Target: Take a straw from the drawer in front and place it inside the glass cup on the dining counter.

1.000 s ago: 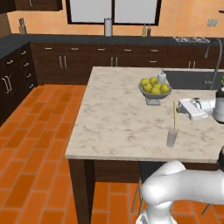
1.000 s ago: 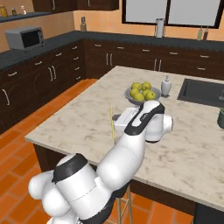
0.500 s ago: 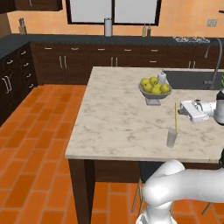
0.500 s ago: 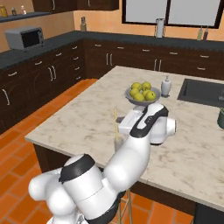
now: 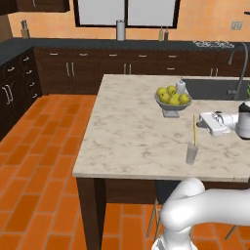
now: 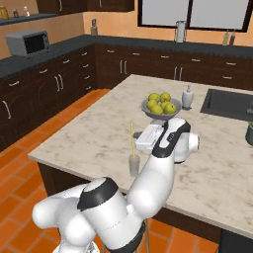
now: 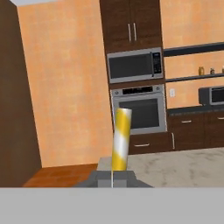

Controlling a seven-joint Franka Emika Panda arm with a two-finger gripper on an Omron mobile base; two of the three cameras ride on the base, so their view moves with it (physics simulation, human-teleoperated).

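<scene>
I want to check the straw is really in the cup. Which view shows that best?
The left base view: the straw stands upright with its lower end in the cup, unobstructed. The right base view shows the same, beside the arm. The hand view shows just a close-up stretch of straw.

End effector [image 5: 211, 123] level, extended forward

Orange walls [image 7: 65, 87], terracotta tile floor [image 5: 39, 161], dark cabinets [image 5: 88, 73] under a black countertop [image 5: 63, 45], window [image 5: 127, 12] above, wall oven [image 7: 140, 109].
</scene>
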